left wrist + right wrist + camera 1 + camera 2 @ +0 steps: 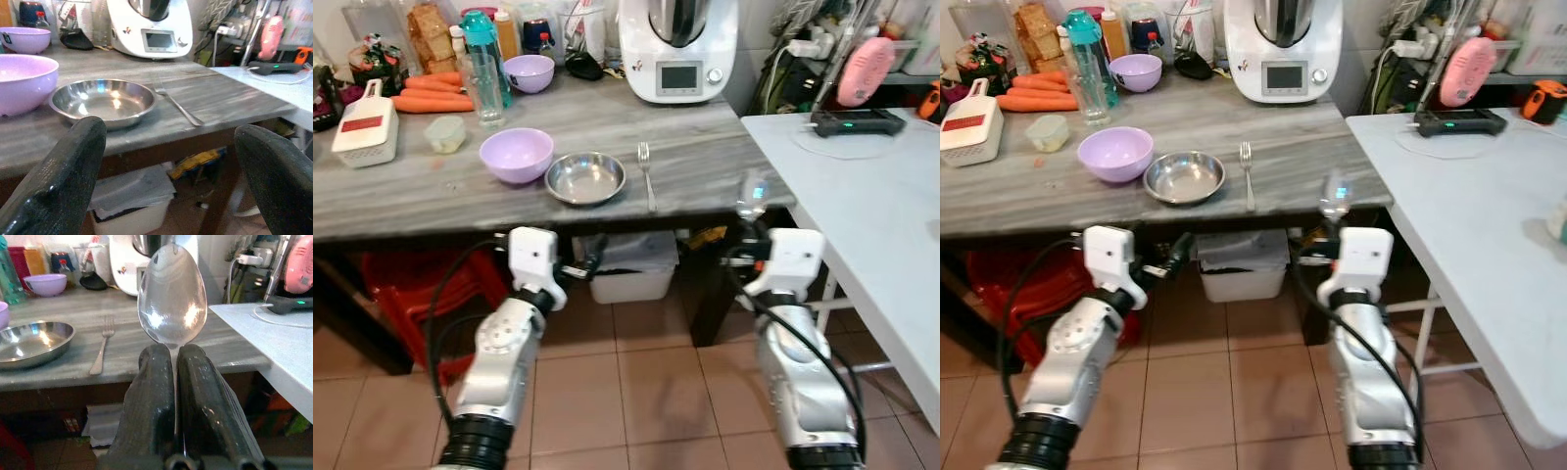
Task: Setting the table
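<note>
Right tool (173,367) pinching a shiny oval spoon (171,296) upright, left tool (171,161) spread wide, round steel dish (585,177) beside slim fork (646,171) on streaked grey bench (705,147)

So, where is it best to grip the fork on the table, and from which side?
Grip the fork at the middle of its handle, from above, fingers either side. It lies flat, tines pointing away from the robot, just right of the steel plate. The open left gripper is free; the right gripper holds a spoon.
</note>
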### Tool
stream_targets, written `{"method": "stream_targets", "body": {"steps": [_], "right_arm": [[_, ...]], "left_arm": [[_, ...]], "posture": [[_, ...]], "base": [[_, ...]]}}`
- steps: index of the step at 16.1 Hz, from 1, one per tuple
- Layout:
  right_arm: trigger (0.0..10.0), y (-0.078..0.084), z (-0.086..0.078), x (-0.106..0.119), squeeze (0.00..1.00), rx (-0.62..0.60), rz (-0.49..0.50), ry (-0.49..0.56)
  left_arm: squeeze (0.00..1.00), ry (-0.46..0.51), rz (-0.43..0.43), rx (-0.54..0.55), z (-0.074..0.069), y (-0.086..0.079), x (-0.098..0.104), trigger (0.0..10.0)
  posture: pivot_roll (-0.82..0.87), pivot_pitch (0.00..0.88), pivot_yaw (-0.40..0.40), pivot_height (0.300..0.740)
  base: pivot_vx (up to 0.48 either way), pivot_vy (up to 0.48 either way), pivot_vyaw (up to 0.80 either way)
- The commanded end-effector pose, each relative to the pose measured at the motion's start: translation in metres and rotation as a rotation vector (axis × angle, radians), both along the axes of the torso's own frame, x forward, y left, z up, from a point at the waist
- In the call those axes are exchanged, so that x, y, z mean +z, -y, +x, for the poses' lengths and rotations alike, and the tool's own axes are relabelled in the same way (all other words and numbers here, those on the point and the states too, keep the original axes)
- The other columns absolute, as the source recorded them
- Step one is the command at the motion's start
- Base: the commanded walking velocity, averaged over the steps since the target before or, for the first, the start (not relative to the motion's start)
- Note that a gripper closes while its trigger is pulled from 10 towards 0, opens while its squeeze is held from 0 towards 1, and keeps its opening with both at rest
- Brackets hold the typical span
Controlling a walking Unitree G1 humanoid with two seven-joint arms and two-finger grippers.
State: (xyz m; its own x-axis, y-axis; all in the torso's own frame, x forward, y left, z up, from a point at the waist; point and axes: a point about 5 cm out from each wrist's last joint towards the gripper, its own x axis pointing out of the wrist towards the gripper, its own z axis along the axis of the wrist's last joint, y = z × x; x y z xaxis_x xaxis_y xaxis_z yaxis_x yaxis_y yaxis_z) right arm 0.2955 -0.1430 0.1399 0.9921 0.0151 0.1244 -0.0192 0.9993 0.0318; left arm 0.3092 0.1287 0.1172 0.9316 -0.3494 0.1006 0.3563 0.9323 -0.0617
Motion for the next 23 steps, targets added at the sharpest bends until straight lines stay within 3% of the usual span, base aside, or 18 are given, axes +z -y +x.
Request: {"method": "stream_targets", "body": {"steps": [1,13,17,23], "right_arm": [[10.0,0.009,-0.001,0.006,0.0,-0.028,-0.011,0.025],[10.0,0.01,-0.016,-0.001,0.0,-0.014,-0.019,0.009],[10.0,0.012,-0.031,-0.005,0.0,-0.022,-0.027,-0.003],[10.0,0.019,-0.035,-0.007,0.0,-0.038,-0.038,-0.017]], "left_arm": [[0.0,0.019,-0.003,-0.037,0.001,0.01,0.005,10.0],[0.0,-0.001,0.03,-0.002,-0.013,-0.006,0.0,10.0],[0.0,-0.015,0.042,0.005,-0.024,-0.011,-0.003,10.0],[0.0,-0.032,0.038,-0.007,-0.028,-0.008,-0.003,10.0]], "posture": [[-0.05,0.0,0.001,0.74],[-0.04,0.0,-0.004,0.74],[-0.03,0.0,-0.002,0.74],[-0.04,0.0,0.0,0.74]], "base": [[0.36,0.0,0.0],[0.347,0.0,0.22],[0.316,0.0,0.0],[0.36,0.0,0.0]]}}
